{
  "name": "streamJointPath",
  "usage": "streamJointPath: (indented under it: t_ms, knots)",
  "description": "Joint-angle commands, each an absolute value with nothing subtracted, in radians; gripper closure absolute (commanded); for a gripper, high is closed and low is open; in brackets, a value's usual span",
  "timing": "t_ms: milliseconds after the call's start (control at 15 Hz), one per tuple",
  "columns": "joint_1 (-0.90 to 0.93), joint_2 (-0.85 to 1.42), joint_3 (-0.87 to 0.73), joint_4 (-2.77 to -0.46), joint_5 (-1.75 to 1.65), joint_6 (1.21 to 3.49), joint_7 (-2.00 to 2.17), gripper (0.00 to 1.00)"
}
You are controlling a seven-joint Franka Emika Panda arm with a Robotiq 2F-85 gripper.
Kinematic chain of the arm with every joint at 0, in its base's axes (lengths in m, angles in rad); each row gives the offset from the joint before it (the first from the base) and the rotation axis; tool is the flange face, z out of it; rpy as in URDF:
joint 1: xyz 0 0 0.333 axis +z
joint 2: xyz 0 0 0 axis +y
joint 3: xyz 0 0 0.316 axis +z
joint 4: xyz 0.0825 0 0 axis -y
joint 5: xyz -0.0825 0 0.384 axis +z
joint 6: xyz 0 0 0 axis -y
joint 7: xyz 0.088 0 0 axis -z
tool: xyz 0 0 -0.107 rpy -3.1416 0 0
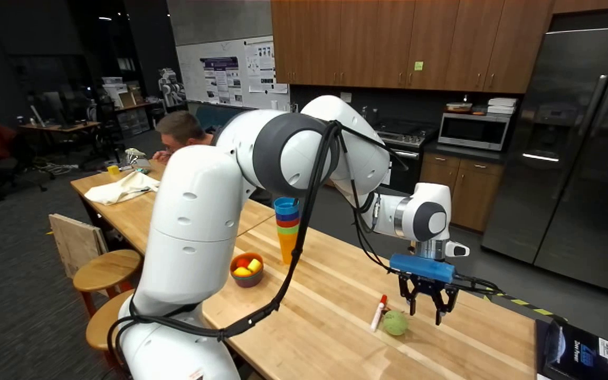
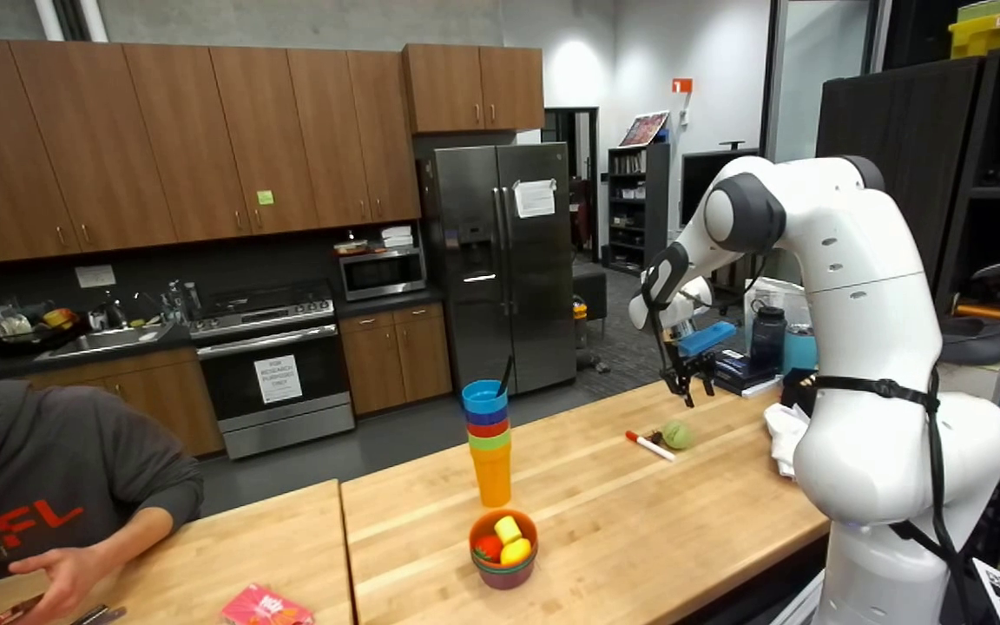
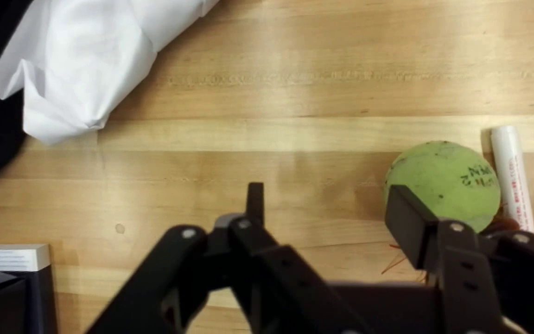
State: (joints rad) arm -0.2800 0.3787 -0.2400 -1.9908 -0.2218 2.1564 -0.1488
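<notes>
Pale green and scuffed, a round ball with dark printed lettering rests on the light wooden table, below and to one side of the black two-fingered gripper. The jaws stand well apart with nothing between them, and they hang over the tabletop without touching the ball; in the wrist view one finger merely blocks part of its outline. Just beside the ball lies a slim white marker with a red cap; whether the two touch cannot be told. A small reddish-brown thing sits close to both, mostly hidden behind the gripper in the wrist view, too little of it showing to be identified. A crumpled white sheet, cloth or paper, lies at the upper left of the wrist view, while a black printed cardboard box lies near the table's end in an exterior view. Well apart from the gripper, in both exterior views, a tall upright stack of tapered cups shows blue, red, green and orange. Near it sit nested round bowls, orange on top, holding yellow and red pieces. Beside the adjoining table is a person in a dark grey hooded top
</notes>
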Motion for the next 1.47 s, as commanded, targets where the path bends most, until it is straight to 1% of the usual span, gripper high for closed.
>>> streamJointPath:
  t_ms: [0, 200, 333, 1400]
  knots:
    - [-0.293, 0.435, -0.252, -1.917, -0.214, 2.153, -0.121, 0.63]
    - [-0.29, 0.47, -0.27, -1.888, -0.245, 2.178, -0.086, 0.87]
    - [-0.285, 0.49, -0.28, -1.881, -0.269, 2.203, -0.062, 1.0]
    - [-0.251, 0.515, -0.256, -1.904, -0.276, 2.268, -0.035, 1.0]
